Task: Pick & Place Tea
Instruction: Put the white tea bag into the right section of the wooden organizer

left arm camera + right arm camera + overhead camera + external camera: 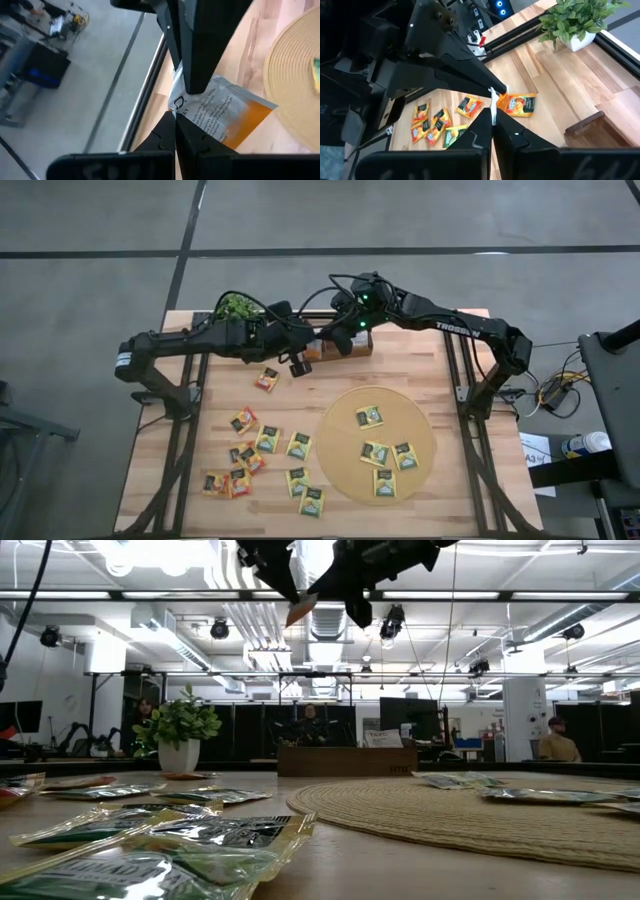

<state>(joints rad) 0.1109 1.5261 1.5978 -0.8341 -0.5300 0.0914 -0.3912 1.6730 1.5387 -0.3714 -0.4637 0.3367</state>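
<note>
A white-and-orange tea sachet (227, 117) is pinched at one edge by the clenched fingers of the left gripper (176, 116), and the same sachet is gripped by the closed right gripper (492, 117). It is held in the air between both, above the far middle of the table (400, 365), near the wooden tray (345, 350). More sachets (268, 439) are scattered nearer, some on the round mat (345, 455).

**Bright, even light; blurred foregrounds**

Ceiling lamps (150, 552) glare white at the low view's upper left. Nearest sachets (150, 850) there lie out of focus with shiny highlights. The table (420, 360) is evenly lit from overhead, shadows soft. Wrist views blur near their dark fingers (200, 45).
</note>
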